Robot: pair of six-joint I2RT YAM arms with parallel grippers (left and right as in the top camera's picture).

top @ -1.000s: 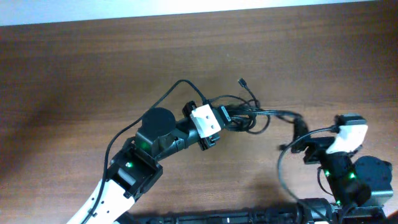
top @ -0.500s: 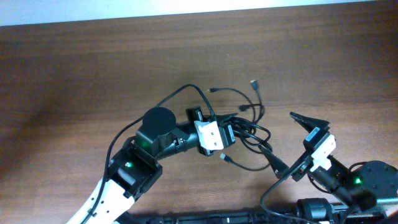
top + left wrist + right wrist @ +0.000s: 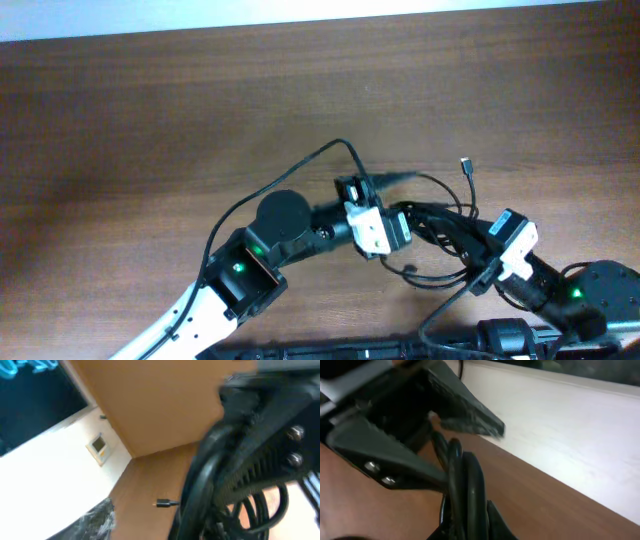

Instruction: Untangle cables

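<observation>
The cables are a tangle of thin black loops held up between my two grippers above the brown table. One plug end sticks out at the back, and in the left wrist view a plug end lies beside the blurred strands. My left gripper stands at the bundle's left side, its fingers spread with strands running between them. From the right, my right gripper is shut on several strands, which run from its fingertips across toward my left gripper.
A thicker black wire arcs from the left arm across the table behind it. The table's far edge meets a white surface. The left arm's body reaches in from the front left, and the right arm's base fills the front right corner.
The left gripper moved right with the bundle and its jaws opened. The right gripper, wide open before, swung in to the bundle and shut on its strands.
</observation>
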